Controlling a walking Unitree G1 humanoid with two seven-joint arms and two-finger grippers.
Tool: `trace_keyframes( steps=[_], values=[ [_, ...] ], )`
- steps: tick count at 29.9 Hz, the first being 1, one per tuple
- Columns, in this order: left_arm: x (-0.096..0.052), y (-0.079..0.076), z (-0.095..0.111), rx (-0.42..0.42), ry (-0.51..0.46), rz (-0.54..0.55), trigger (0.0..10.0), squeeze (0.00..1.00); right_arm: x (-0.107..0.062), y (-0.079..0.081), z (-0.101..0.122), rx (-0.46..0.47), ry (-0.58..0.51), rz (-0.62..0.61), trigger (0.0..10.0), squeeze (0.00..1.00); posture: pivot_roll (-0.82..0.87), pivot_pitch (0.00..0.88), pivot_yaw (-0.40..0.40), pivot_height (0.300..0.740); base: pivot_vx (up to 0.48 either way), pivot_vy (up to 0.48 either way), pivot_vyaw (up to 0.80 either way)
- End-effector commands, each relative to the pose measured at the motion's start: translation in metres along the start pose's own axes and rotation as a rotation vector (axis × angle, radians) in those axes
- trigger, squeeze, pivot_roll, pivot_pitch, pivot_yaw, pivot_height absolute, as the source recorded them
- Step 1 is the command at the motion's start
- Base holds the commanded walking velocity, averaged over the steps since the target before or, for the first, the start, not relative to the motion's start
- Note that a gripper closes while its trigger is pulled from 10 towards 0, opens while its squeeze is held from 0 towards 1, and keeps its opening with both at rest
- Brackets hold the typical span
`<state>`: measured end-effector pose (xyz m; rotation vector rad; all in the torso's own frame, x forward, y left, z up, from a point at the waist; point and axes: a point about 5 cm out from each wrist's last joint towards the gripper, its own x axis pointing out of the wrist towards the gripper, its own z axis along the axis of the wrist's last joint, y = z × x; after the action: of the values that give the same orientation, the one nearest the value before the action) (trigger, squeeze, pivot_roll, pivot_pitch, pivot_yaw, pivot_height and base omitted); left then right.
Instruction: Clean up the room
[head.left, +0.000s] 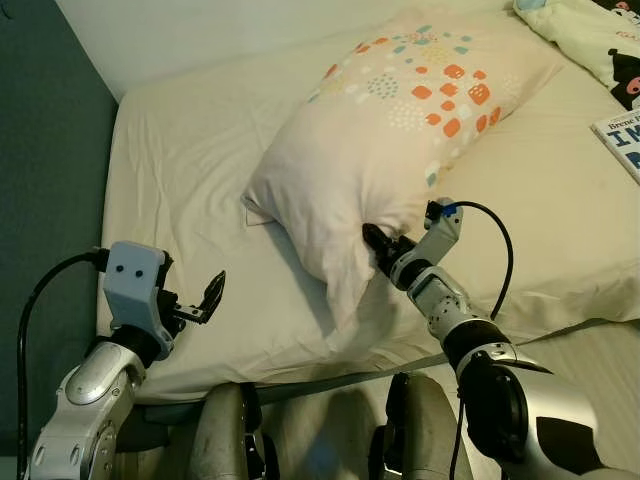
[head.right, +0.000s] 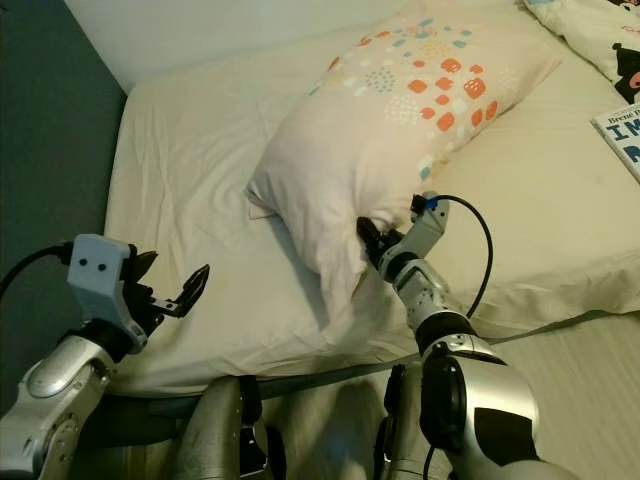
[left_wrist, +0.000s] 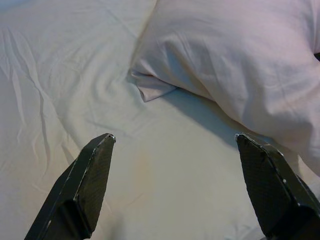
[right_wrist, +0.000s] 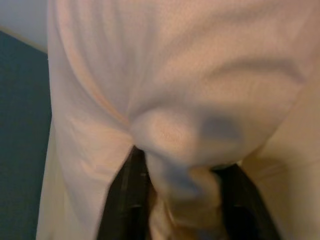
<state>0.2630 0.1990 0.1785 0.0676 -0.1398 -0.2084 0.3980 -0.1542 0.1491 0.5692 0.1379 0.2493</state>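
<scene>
book (head.left: 622, 140) cut off at edge, title unreadable

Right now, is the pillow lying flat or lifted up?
Lifted at one end: the right tool pinches the pillow, raising its near end off the bed.

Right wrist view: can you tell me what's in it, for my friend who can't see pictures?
The right gripper pinches a bunched fold of the pale pink pillow between its two black fingers. A dark blue wall stands off to one side.
</scene>
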Motion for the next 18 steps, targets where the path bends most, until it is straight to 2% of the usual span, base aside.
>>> trace_keyframes(
  steps=[1,13,18],
  values=[
    [-0.0025,0.0019,-0.0063,0.017,0.043,-0.004,10.0,0.0,-0.0038,-0.005,-0.0154,0.008,0.054,-0.017,0.0,0.0,0.17,0.379,0.069,0.601,0.0,0.0,0.0],
    [-0.0016,0.0042,-0.0077,0.028,0.047,-0.003,10.0,0.0,-0.0036,-0.0056,-0.0115,0.009,0.032,-0.02,0.0,0.0,0.16,0.373,0.067,0.601,0.0,0.0,0.0],
    [0.0013,0.007,-0.011,0.029,0.044,0.013,10.0,0.0,-0.0012,0.0005,-0.0094,-0.01,0.045,0.029,0.0,0.0,0.13,0.345,0.046,0.601,0.0,0.0,0.0]
  ],
)
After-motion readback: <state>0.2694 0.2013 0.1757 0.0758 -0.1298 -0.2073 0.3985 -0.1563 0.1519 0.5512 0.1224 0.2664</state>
